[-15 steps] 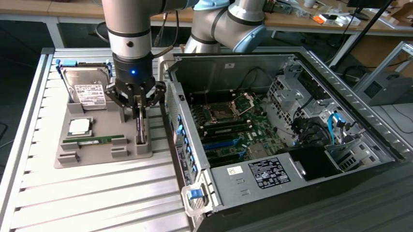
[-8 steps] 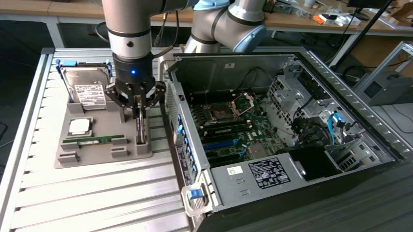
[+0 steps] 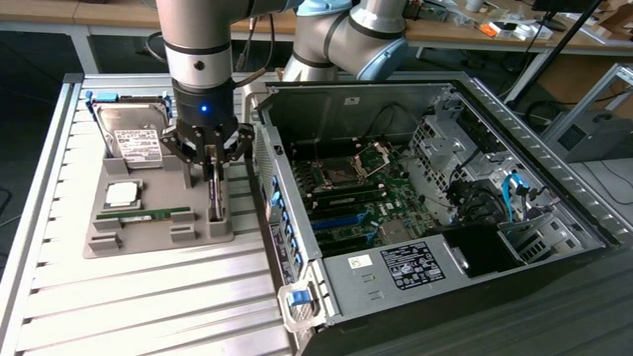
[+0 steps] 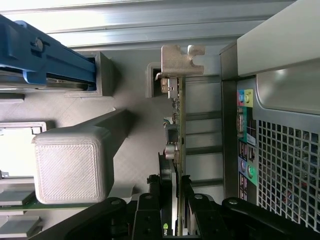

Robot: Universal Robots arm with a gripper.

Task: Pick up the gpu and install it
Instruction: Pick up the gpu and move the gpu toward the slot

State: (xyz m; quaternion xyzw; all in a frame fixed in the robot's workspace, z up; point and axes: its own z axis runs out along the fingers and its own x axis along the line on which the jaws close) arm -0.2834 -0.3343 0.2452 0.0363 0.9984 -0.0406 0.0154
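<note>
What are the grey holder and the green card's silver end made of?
Holder: likely plastic, matte grey; its fine ridged lines look 3D-printed. Card: green circuit board, seen edge-on. Its end bracket: probably metal, with a dull silver sheen.

Table (image 3: 148, 304): silver metal slats, carrying two things.
Computer case (image 3: 361, 285): open, lying on its side, toward the exterior view's right.
Gray holder (image 3: 133, 245): flat on the table, toward the exterior view's left, just beside the computer case.
</note>
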